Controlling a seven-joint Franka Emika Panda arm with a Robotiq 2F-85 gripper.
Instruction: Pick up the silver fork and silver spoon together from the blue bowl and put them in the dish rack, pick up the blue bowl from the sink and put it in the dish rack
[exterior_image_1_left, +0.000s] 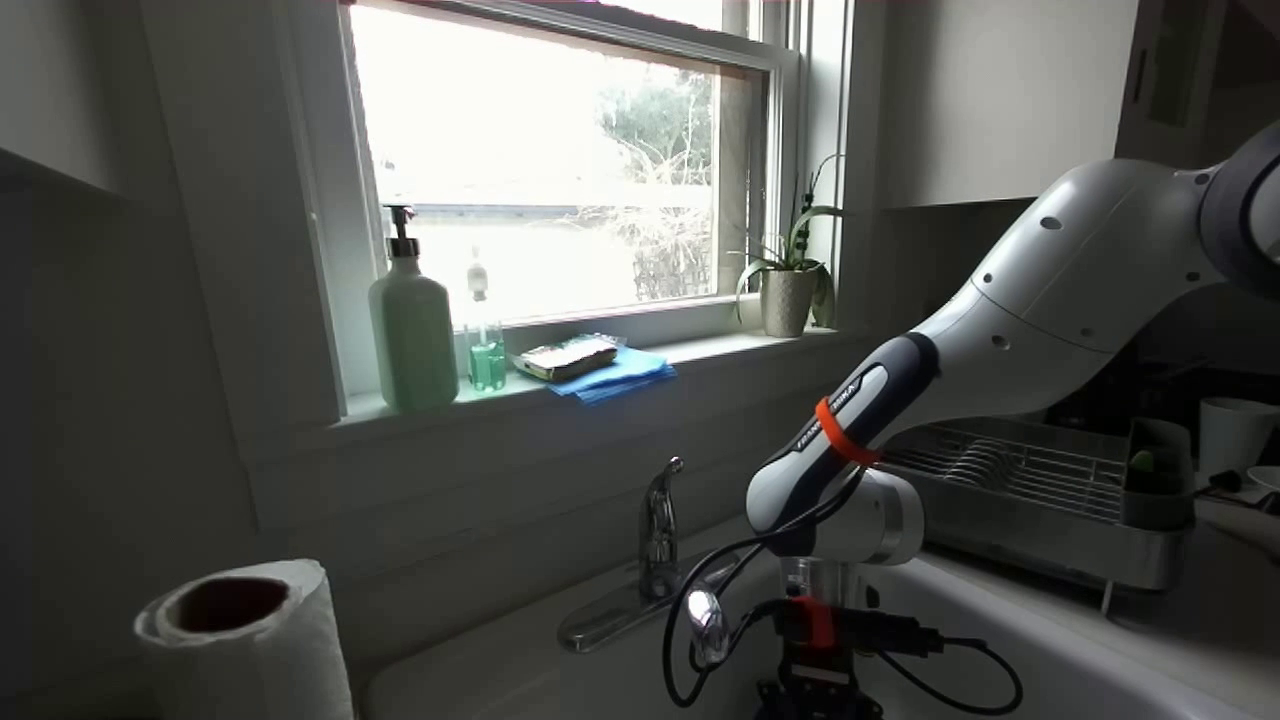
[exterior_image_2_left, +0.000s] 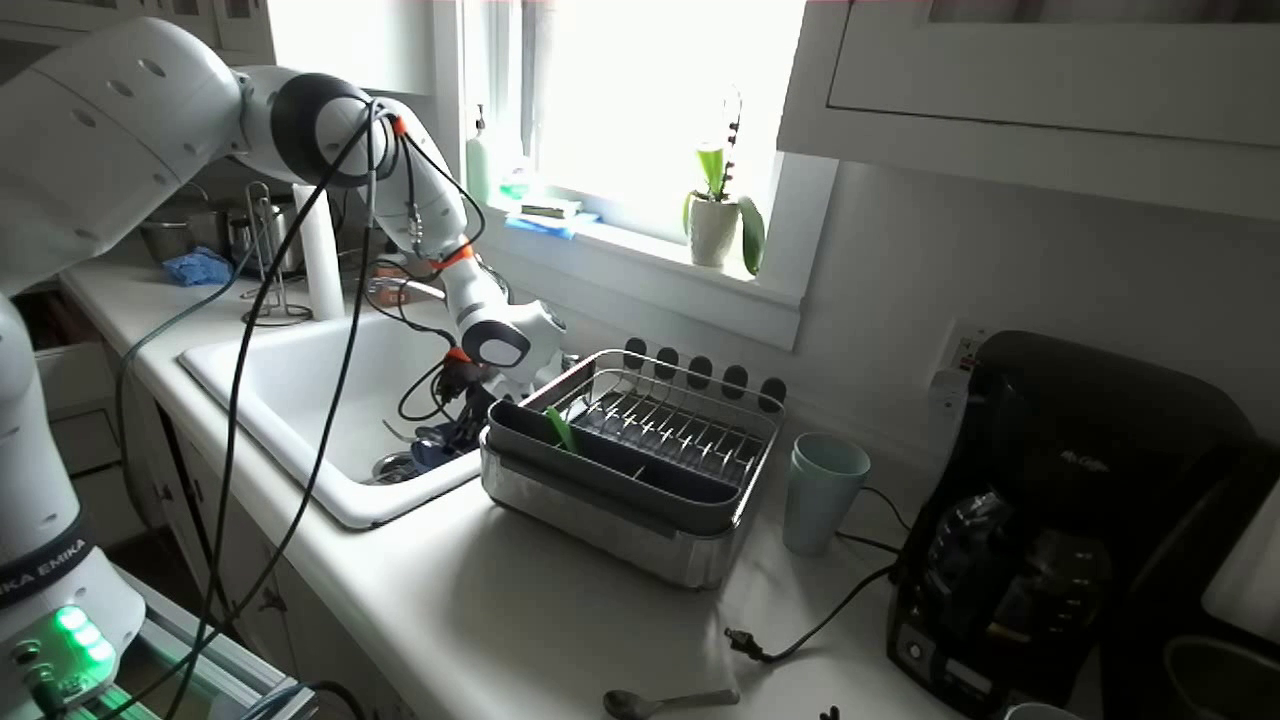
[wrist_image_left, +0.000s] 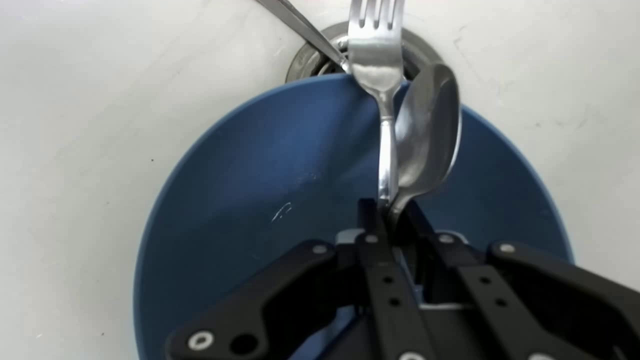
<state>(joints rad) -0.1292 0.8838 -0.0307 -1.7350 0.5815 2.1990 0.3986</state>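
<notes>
Seen from the wrist, the blue bowl (wrist_image_left: 240, 190) rests in the white sink (wrist_image_left: 75, 150), partly over the drain. The silver fork (wrist_image_left: 376, 62) and silver spoon (wrist_image_left: 431, 125) lie side by side across its far rim, heads outward. My gripper (wrist_image_left: 390, 212) is over the bowl, its fingertips closed around both handles where they meet; the handle ends are hidden. In an exterior view the gripper's wrist end reaches low into the sink, beside the bowl (exterior_image_2_left: 435, 447). The dish rack (exterior_image_2_left: 610, 535) stands on the counter right of the sink.
Another utensil handle (wrist_image_left: 307, 30) crosses the drain and passes behind the fork. The chrome faucet (exterior_image_1_left: 658, 540) rises close to the arm. A green item (exterior_image_2_left: 560, 428) stands in the rack's front caddy. Pale cups (exterior_image_2_left: 822, 490), a coffee maker (exterior_image_2_left: 1060, 480) and a loose spoon (exterior_image_2_left: 630, 705) occupy the counter.
</notes>
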